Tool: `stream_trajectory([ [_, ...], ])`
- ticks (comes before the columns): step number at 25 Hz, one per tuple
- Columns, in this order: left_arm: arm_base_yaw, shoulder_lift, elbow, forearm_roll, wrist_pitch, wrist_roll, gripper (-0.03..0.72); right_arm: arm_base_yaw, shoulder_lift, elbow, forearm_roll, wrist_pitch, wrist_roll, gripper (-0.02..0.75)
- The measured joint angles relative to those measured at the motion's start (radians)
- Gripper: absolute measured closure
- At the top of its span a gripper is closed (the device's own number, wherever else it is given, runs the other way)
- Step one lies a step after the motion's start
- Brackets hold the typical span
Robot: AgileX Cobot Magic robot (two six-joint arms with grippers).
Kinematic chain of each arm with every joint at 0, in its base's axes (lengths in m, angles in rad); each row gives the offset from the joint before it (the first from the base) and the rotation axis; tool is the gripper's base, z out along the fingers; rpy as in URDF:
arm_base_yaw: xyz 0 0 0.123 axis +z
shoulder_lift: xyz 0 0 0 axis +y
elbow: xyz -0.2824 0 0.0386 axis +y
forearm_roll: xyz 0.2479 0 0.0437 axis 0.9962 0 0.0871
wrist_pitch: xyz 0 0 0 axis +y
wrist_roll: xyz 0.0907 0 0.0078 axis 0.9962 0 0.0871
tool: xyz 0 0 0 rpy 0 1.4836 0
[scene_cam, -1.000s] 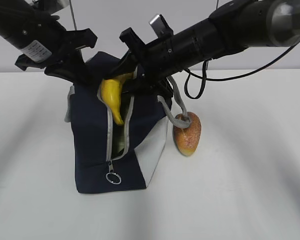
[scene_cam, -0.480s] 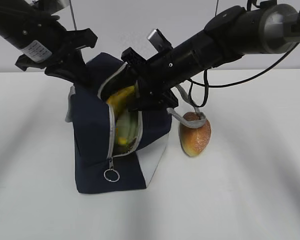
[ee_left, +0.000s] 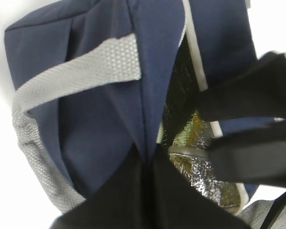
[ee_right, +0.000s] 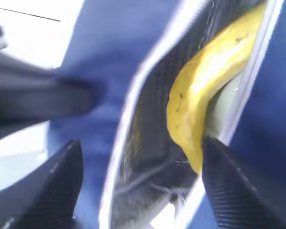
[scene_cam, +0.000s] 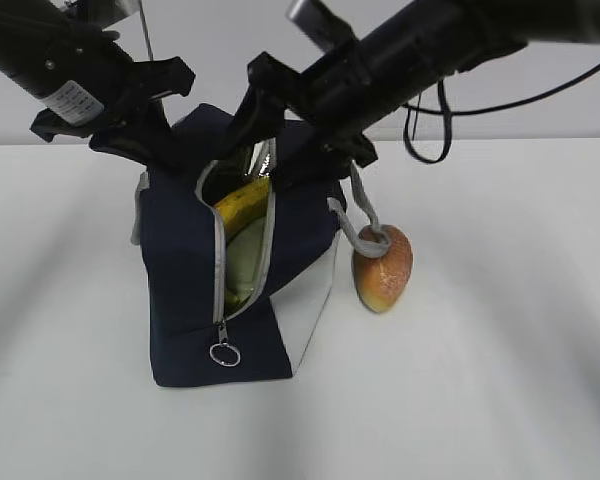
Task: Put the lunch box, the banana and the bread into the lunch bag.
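Now the banana [scene_cam: 242, 203] lies inside the bag [scene_cam: 185, 250]; our right pincer [ee_right: 138, 186] gapes empty above it, the left pincer [ee_left: 145, 160] pinching the bag's edge. Next, the bread [scene_cam: 383, 268] beside the bag.

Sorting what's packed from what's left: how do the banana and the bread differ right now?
The banana lies inside the open lunch bag; the bread stands outside on the table, against the bag's grey strap. The banana is long, curved and yellow; the bread is a short golden-brown oval. No claw holds either.
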Motion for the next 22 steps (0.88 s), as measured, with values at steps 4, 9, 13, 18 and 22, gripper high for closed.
stream_trajectory([
  [4,0.0,0.0,0.0,0.003,0.0,0.0,0.691,0.0,-0.131,0.051,-0.158,-0.037,0.056,0.162],
  [9,0.0,0.0,0.0,0.004,0.0,0.0,0.691,0.0,-0.271,0.23,-0.371,-0.151,0.154,0.162],
  [13,0.0,0.0,0.0,0.004,0.0,0.0,0.691,0.0,-0.347,0.404,-0.429,-0.253,0.194,0.162],
  [18,0.0,0.0,0.0,0.004,0.001,0.0,0.691,0.0,-0.364,0.534,-0.437,-0.341,0.211,0.162],
  [22,0.0,0.0,0.0,0.004,0.002,0.0,0.691,0.0,-0.333,0.547,-0.451,-0.347,0.211,0.162],
])
